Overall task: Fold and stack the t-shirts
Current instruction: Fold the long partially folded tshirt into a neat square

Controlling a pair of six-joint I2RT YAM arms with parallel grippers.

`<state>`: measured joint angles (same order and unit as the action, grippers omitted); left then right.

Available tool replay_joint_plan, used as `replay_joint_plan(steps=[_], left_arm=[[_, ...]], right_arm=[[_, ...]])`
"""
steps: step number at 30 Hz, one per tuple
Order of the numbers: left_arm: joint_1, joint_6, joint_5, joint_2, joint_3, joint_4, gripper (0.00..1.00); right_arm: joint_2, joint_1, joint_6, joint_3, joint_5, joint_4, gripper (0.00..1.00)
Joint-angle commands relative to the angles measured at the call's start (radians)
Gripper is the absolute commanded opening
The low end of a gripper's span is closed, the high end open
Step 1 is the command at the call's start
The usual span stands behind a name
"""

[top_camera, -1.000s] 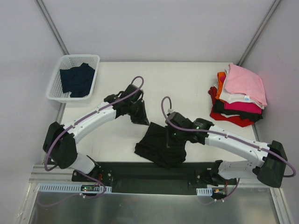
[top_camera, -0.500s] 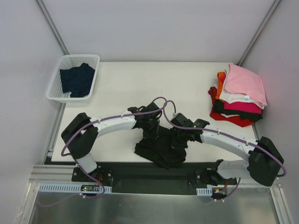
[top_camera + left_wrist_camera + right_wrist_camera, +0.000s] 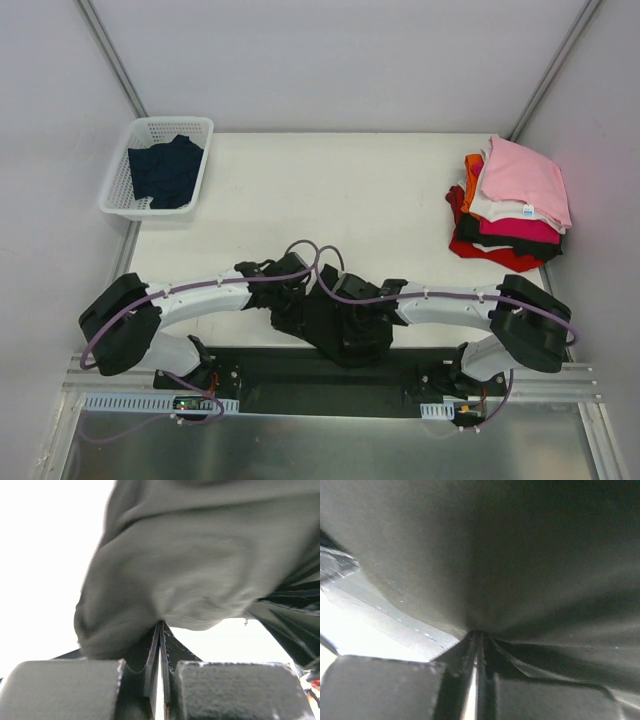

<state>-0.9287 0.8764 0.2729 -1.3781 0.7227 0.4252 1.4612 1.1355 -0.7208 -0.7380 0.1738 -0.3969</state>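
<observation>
Pulled nearer, the black t-shirt (image 3: 345,338) is a bunched, crumpled heap.

Left gripper (image 3: 290,312) swung down from mid-table (image 3: 330,190) to the near edge, where it ended up at the left side of the black t-shirt (image 3: 332,322). Right gripper (image 3: 368,322) slid nearer that edge too – arm folded low. Shirt heap got dragged toward the near edge and bunched tighter between the two grippers.
</observation>
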Motion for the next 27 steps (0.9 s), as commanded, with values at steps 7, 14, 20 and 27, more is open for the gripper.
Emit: replay_joint_plan(steps=[7,14,20,27], left_arm=[[-0.001,0.030,-0.038,0.134,-0.094,-0.019,0.00],[-0.002,0.018,-0.029,0.145,0.095,0.033,0.00],[-0.004,-0.030,-0.047,0.090,0.227,0.066,0.00],[-0.002,-0.123,-0.060,-0.108,0.300,0.066,0.00]], right_arm=[[-0.038,0.050,-0.026,-0.073,-0.052,-0.089,0.01],[-0.157,0.038,-0.020,-0.204,-0.154,-0.264,0.01],[-0.284,0.021,-0.061,-0.251,-0.249,-0.379,0.01],[-0.303,0.003,-0.092,-0.170,-0.249,-0.378,0.01]])
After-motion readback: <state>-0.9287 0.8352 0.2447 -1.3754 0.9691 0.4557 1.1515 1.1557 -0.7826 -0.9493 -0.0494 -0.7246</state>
